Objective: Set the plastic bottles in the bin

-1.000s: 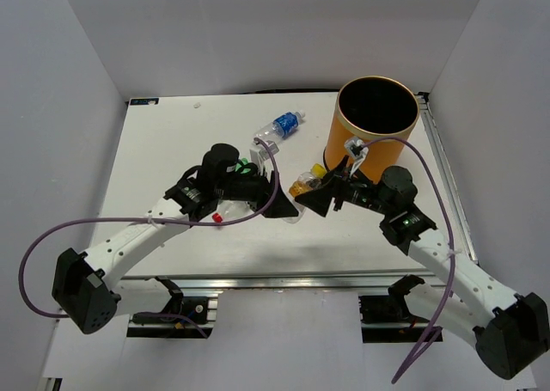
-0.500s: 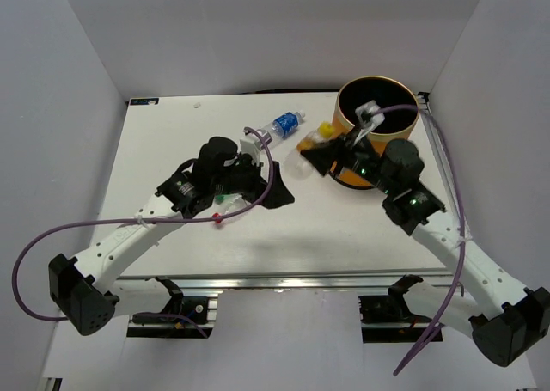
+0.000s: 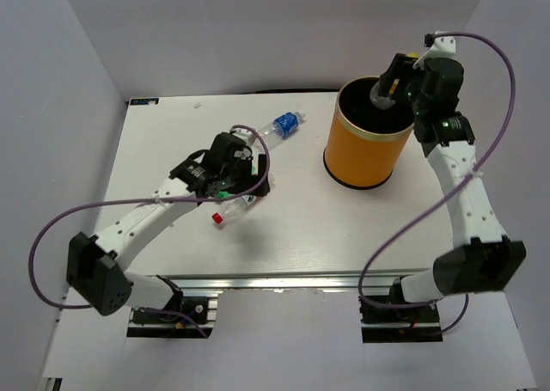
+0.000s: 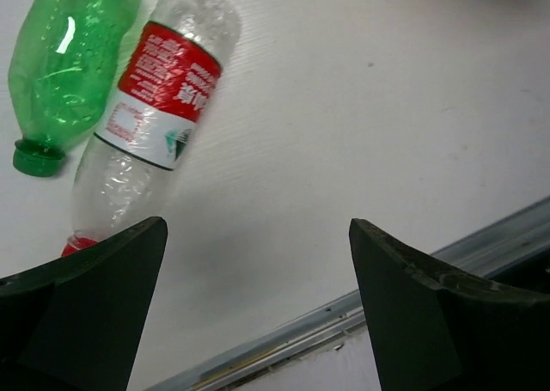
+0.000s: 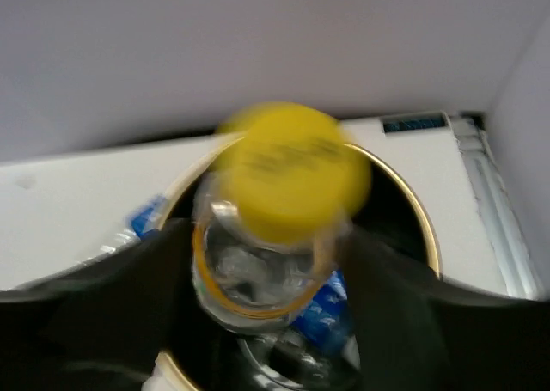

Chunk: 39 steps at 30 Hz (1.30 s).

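**A:** The table [image 3: 163,142] has plenty of bare room, but the bin [image 3: 365,155] stands toward its far right, close to the side wall. How should the drop go?

**B:** The right jaws hang over the bin's mouth, pinching the yellow-capped bottle [image 5: 258,275] by its sides. I'd let go only once it's well inside the gold rim.

**A:** And the left?

**B:** The left jaws gape wide and empty, well above the red-labelled bottle [image 4: 163,90] and the green bottle [image 4: 73,56], which lie side by side toward the near edge. The blue-labelled bottle [image 3: 286,123] lies apart, farther back.
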### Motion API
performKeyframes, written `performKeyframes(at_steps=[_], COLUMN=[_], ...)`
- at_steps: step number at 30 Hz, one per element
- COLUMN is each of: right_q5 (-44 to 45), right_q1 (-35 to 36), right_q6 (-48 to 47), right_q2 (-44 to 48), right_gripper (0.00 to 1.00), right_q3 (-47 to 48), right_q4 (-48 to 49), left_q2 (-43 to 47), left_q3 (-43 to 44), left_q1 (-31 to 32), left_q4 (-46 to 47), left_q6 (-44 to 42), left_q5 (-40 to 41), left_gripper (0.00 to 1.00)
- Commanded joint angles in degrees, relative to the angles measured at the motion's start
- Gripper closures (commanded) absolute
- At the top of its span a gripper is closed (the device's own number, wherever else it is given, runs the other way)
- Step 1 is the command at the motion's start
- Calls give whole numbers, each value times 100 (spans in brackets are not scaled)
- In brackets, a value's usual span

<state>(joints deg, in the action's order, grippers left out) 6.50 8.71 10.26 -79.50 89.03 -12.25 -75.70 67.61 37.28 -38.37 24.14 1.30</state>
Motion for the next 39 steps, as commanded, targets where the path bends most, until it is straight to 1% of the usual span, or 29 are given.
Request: performKeyframes(at_steps=[1,2,3,4,7,9,11,16,18,22,26,29,33,34,35,36,37,39], right_q5=[-587,-972,-1089,-1151,-1493,-1783,-1959,-2135,-2328,-2794,-3347,-3480,-3630,-3656,-3647,-3639,-3630,-3682], right_q1=[-571,-650,-738,-748,-757,-757,-757,-757,-757,-757,-748,-739,-704,-695,-687,-686,-678,-660], right_q6=[-42,-16,-24,-59,-165,-217,-287,-271,-253,-191,-77,19,239,300,327,345,354,415], right_q2=[-416,-547,-566,-540,-146,206,408,866,1068,1227,1428,1613,1833,1929,1982,2026,2114,2202], right_gripper=[16,11,11,11,11,11,11,11,11,11,11,11,11,11,10,11,11,11], right_q3=[175,228,246,142,-201,-457,-457,-755,-1001,-1125,-1221,-1371,-1573,-1678,-1731,-1775,-1810,-1968], right_q4=[-566,-637,-656,-586,-227,21,-57,117,240,267,372,487,636,662,689,680,637,479], left_q2=[-383,-462,-594,-647,-797,-876,-972,-1271,-1499,-1798,-2045,-2124,-2194,-2203,-2186,-2168,-2125,-1940], left_q3=[235,226,148,95,-72,-195,-292,-556,-539,-504,-425,-381,-389,-389,-381,-372,-372,-389], left_q1=[-273,-491,-641,-956,-1222,-1240,-1240,-1249,-1240,-1249,-1240,-1240,-1240,-1240,-1240,-1232,-1223,-1214], left_q4=[-145,-118,-57,48,302,356,409,497,488,436,365,357,357,339,339,339,339,356], left_q6=[-146,-286,-331,-357,-480,-699,-762,-850,-867,-806,-788,-771,-753,-753,-762,-753,-762,-753], left_q5=[-112,-208,-461,-838,-1166,-1281,-1247,-1132,-1289,-940,-903,-1000,-1123,-1175,-1272,-1325,-1360,-1492], left_gripper=[2,2,2,2,2,2,2,2,2,2,2,4,19,30,34,40,53,63])
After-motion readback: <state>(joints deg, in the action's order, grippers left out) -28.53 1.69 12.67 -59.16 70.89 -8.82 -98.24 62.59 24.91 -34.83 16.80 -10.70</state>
